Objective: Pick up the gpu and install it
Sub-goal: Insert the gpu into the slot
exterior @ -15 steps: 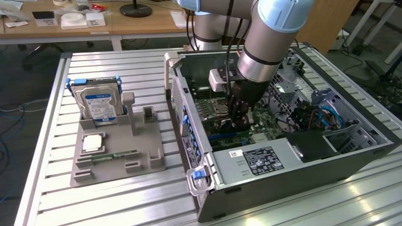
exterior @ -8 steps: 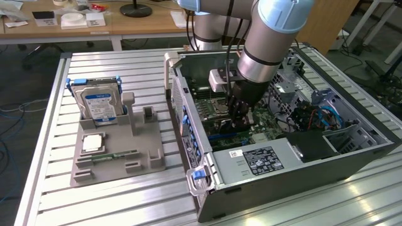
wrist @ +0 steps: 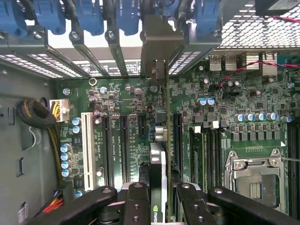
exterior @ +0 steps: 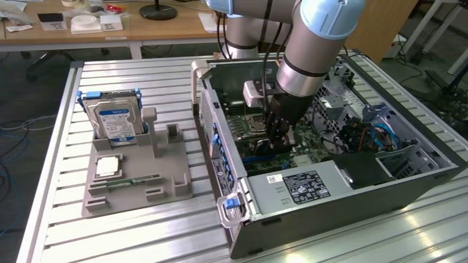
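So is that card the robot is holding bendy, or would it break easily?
Probably stiff: the gpu runs dead straight from the gripper to its metal bracket. Likely light, being so thin. Probably fragile too: a rough sideways push might snap it.

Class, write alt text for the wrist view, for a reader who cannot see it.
The gripper holds the gpu edge-on over a green motherboard inside a computer case, the card's metal bracket at the case's rear. A processor socket sits beside the memory slots.
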`<state>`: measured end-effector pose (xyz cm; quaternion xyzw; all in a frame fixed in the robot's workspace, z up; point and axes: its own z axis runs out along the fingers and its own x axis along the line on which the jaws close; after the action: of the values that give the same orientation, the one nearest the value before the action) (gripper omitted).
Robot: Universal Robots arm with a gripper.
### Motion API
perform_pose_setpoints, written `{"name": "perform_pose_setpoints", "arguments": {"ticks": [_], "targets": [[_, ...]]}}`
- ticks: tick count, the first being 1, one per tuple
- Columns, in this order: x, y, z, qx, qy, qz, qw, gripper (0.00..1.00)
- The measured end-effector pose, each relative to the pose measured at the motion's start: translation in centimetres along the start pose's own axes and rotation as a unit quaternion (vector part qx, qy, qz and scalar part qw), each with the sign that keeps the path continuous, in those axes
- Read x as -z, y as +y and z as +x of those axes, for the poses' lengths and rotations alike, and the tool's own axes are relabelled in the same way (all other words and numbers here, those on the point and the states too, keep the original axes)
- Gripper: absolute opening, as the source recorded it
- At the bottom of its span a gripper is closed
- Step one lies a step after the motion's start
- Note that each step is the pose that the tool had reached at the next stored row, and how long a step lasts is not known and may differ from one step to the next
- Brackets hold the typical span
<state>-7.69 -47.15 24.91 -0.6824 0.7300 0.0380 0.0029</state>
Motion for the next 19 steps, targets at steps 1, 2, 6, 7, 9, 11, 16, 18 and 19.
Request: {"name": "perform_pose_setpoints", "arguments": {"ticks": [1, 2, 6, 7, 9, 11, 16, 18, 19], "targets": [[0.00, 0.00, 0.00, -0.001, -0.0001, 0.0001, 1.0000, 0.27], [-0.01, 0.00, 0.00, -0.003, -0.0002, 0.0002, 1.0000, 0.27], [-0.01, 0.00, 0.00, -0.003, -0.0001, 0.0002, 1.0000, 0.27], [0.00, 0.00, 0.00, -0.003, 0.0000, 0.0002, 1.0000, 0.27], [-0.01, 0.00, 0.00, -0.003, 0.0001, 0.0002, 1.0000, 0.27], [-0.01, 0.00, 0.00, -0.003, 0.0002, 0.0002, 1.0000, 0.27], [-0.01, -0.10, -0.01, -0.003, 0.0003, -0.0025, 1.0000, 0.27], [0.00, -0.13, -0.01, -0.003, 0.0005, -0.0042, 1.0000, 0.27], [0.00, -0.13, -0.01, -0.003, 0.0006, -0.0043, 1.0000, 0.27]]}}
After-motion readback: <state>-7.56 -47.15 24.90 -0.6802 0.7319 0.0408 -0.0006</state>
